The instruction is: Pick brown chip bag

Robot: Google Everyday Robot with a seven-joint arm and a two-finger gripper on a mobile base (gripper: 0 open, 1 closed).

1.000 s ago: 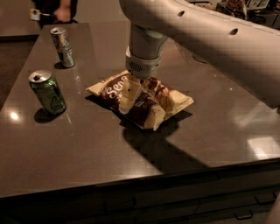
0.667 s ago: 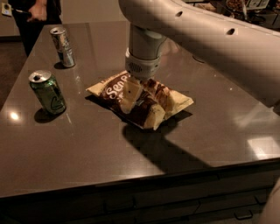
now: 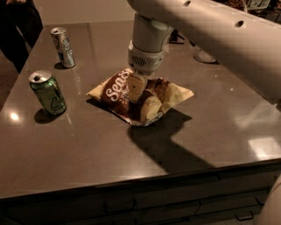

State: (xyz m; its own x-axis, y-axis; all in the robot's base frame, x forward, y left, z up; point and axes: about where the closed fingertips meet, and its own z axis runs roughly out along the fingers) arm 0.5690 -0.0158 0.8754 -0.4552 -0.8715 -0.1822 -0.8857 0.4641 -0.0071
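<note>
Dark glossy stone worktop (image 3: 88, 154), lamp glare near the left edge and near the right edge. The brown chip bag (image 3: 115, 90) lies flat around the middle of the worktop, slightly toward the far edge, white script facing up, pale yellow corners pointing to the left and right edges. The white arm (image 3: 210, 30) comes in from the right edge and drops straight down onto the bag. The gripper (image 3: 141, 100) is on the bag's centre, pale fingers (image 3: 134, 88) pinching a bunched-up fold of it; the bag is not off the surface. Arm shadow (image 3: 167, 145) falls toward the front edge. Green can (image 3: 47, 91) upright near the left edge, silver can (image 3: 63, 47) upright by the far left corner, both well apart from the bag. Drawer fronts (image 3: 175, 202) below the front edge. Person in dark clothes (image 3: 17, 30) past the far left corner; pale wall (image 3: 88, 11) behind.
</note>
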